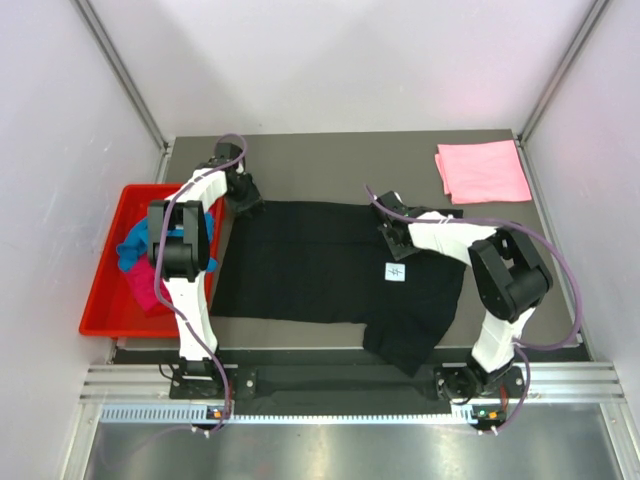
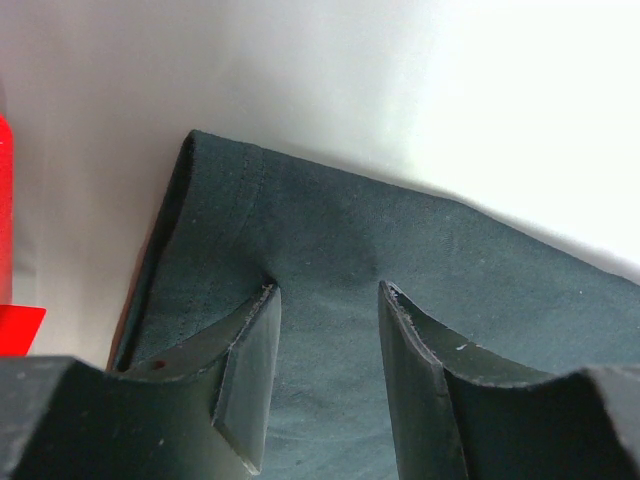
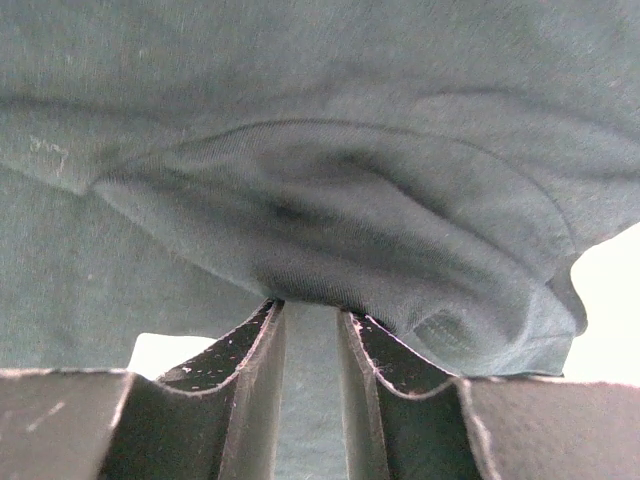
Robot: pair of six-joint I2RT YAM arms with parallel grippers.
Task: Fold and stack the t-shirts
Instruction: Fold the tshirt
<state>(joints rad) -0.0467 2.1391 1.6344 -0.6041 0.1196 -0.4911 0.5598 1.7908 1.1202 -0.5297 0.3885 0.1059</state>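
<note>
Black plain cloth t-shirt (image 1: 310,265) lies spread flat across the middle of the grey table (image 1: 330,165), white neck label up. Left pincer (image 2: 328,290): fingers spread, tips resting on the shirt's corner nearest the far left corner of the table. Right pincer (image 3: 312,308): pressed on a bunched fold of the black shirt near its white label. Folded light pink t-shirt (image 1: 483,171) sits at the far right corner. Red plastic tray (image 1: 100,270) by the left edge holds the turquoise t-shirt (image 1: 133,245) and the magenta t-shirt (image 1: 143,287), crumpled together.

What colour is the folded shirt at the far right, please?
The shirt is light pink; top external view.
</note>
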